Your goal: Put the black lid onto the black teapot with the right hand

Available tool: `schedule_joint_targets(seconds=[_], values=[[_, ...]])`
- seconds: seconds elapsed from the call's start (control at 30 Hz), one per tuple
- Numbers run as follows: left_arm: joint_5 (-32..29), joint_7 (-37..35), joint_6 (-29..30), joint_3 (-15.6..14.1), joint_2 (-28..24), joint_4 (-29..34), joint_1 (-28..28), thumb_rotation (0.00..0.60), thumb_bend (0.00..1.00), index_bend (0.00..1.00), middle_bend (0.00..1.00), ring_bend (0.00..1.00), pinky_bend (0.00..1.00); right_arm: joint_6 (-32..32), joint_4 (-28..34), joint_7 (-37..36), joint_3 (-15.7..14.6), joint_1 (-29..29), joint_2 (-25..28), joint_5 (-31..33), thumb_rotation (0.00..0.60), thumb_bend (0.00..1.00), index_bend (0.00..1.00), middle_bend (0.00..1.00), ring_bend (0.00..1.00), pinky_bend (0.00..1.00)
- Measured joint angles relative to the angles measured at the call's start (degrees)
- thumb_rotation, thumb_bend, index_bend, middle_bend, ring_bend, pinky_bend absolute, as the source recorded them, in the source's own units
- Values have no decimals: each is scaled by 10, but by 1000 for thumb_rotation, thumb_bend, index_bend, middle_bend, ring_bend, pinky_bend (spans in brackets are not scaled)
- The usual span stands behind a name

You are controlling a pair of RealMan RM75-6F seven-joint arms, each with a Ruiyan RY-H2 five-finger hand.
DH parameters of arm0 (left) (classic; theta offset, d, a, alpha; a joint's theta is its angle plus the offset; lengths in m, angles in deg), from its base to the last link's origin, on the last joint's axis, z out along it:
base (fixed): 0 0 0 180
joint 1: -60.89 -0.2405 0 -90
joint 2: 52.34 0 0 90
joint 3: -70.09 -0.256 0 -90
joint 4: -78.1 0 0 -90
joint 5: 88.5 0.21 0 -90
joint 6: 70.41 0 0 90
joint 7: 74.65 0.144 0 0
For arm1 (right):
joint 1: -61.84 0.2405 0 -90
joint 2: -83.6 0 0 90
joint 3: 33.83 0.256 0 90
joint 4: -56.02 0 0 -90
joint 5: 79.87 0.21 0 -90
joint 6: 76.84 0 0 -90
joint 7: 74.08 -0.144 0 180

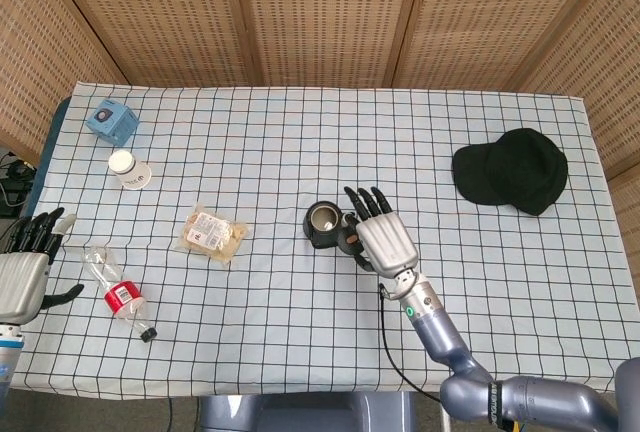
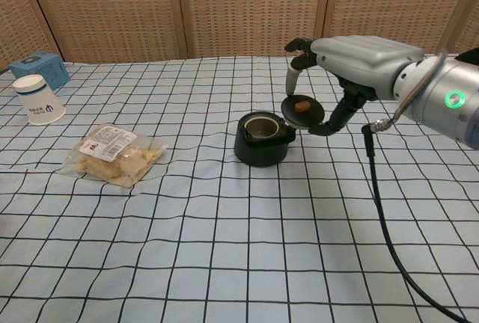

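Observation:
The black teapot [image 2: 261, 139] [image 1: 323, 224] stands open near the table's middle, its pale inside showing. My right hand [image 2: 352, 61] [image 1: 376, 237] holds the black lid [image 2: 301, 111] in the air, just right of the teapot and above its spout side. The lid is tilted with its brown knob facing the chest camera. In the head view the hand hides only part of the lid. My left hand [image 1: 25, 274] hovers with its fingers spread at the table's left edge, holding nothing.
A snack packet [image 2: 112, 154] lies left of the teapot. A plastic bottle [image 1: 118, 294] lies near my left hand. A paper cup [image 2: 37, 99] and a blue box [image 2: 39, 67] sit far left, a black cap [image 1: 511, 171] far right. A cable [image 2: 383, 203] trails from my right wrist.

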Motion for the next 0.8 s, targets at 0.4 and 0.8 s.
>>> schedule_joint_targets(seconds=[0.4,0.8], values=[[-27,6,-18,11,6,-9,10,600,62,0,0,0,0,-47,-106,-2,40,87,-51,72,600,485,479,30,0,0],[-39,4,-37,12,7,-12,18,600,63,0,0,0,0,-78,-183,-32,39,139,-91,94,600,485,478,31,0,0]])
